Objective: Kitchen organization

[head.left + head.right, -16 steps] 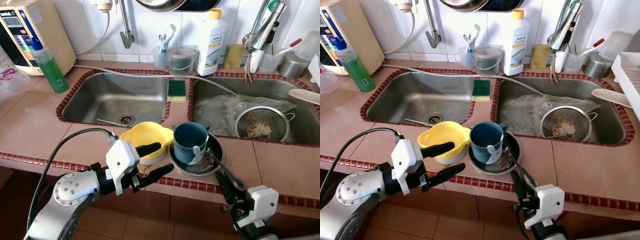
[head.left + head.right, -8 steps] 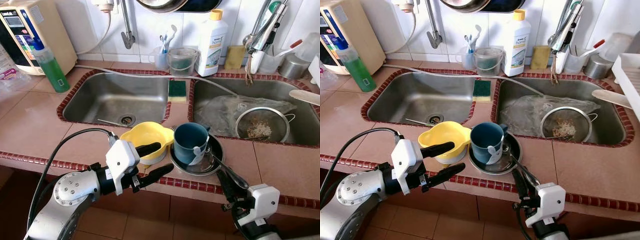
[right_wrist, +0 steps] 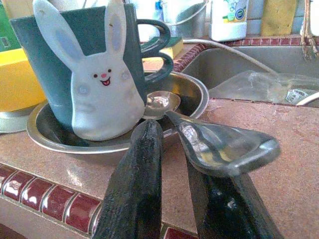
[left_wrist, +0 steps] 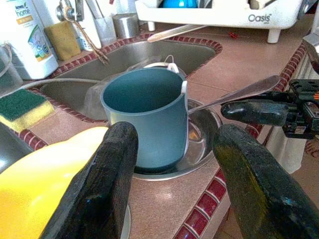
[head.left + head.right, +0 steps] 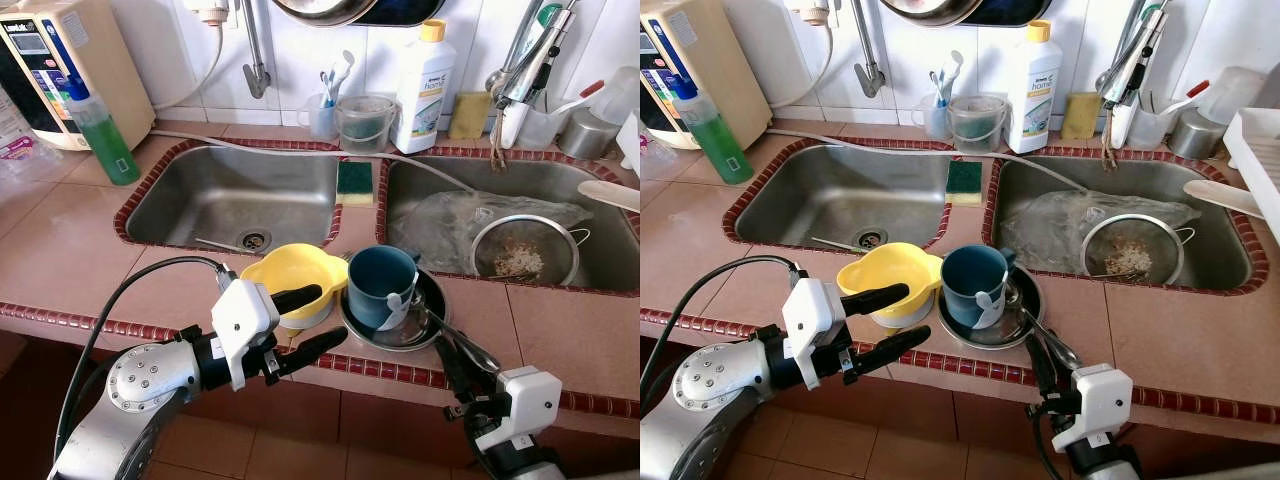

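My right gripper [image 3: 169,199] sits at the front edge of the tiled counter [image 5: 80,250], its two black fingers [image 3: 134,184] slightly apart, one of them under the handle of a shiny metal spoon [image 3: 219,144] whose bowl rests inside the shallow round steel dish [image 5: 425,325]. Standing in that dish is a teal plastic mug with a white rabbit figure on its side [image 5: 382,285], and the spoon's bowl lies just beside the mug's base. My left gripper [image 5: 308,320] hovers at the counter edge with its fingers spread apart, holding nothing; one finger reaches over the rim of the yellow plastic bowl [image 5: 285,275] that stands touching the dish on its left. Behind them a green-and-yellow sponge [image 5: 353,182] lies on the divider between the two steel sink basins [image 5: 200,200].
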